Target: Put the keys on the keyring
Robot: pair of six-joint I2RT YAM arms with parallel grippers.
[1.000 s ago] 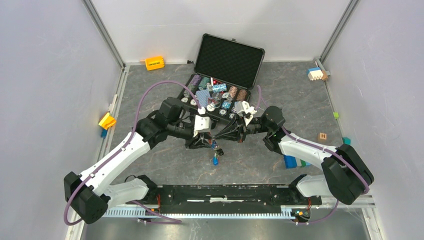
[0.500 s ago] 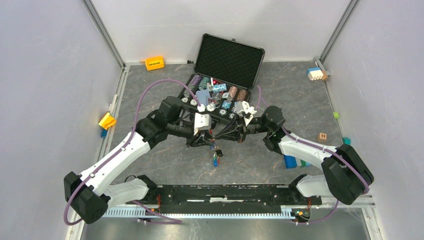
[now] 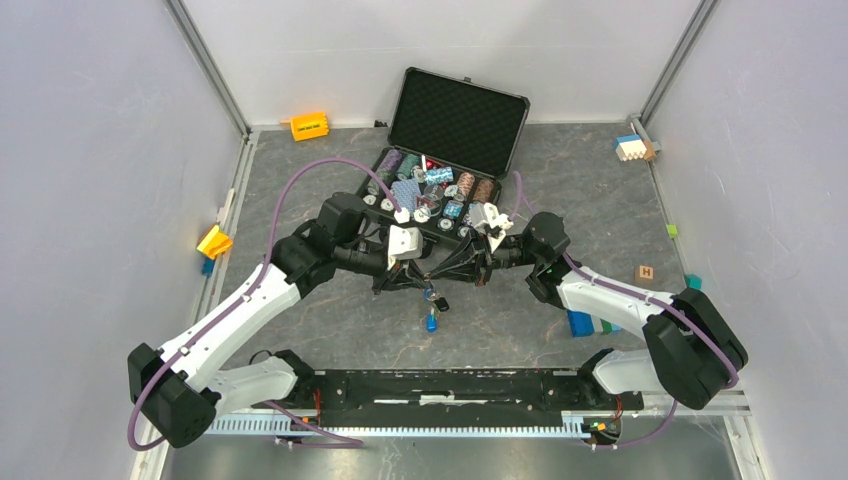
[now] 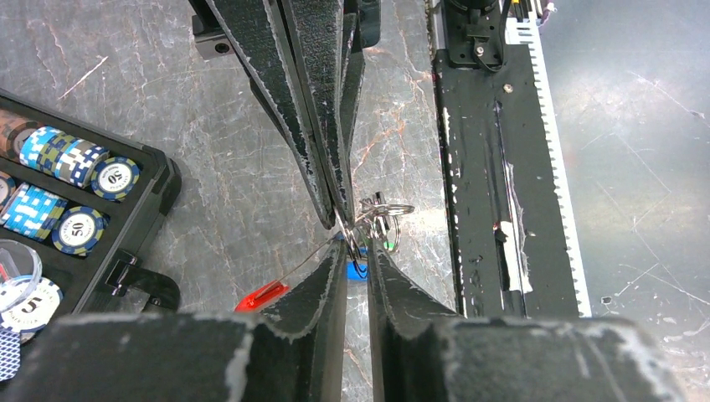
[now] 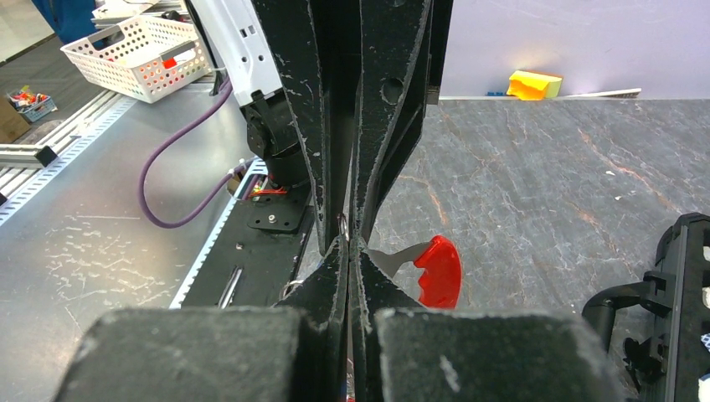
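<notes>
My two grippers meet tip to tip above the grey floor, in front of the case. My left gripper (image 3: 420, 281) (image 4: 357, 249) is shut on the thin metal keyring (image 4: 387, 208). A blue key (image 3: 431, 322) and a green key (image 4: 389, 245) hang from the ring. My right gripper (image 3: 436, 279) (image 5: 351, 240) is shut on the keyring too. A red-capped key shows edge-on in the left wrist view (image 4: 261, 295), with its tip at the ring. I can make out its red cap.
An open black case (image 3: 372, 188) of poker chips stands just behind the grippers. Blue blocks (image 3: 580, 322) and a wooden cube (image 3: 645, 272) lie to the right, and a yellow block (image 3: 214, 241) to the left. The black base rail (image 3: 450, 385) runs along the near edge.
My left wrist has shifted slightly toward the case. The grippers stay tip to tip and the hanging keys have barely moved.
</notes>
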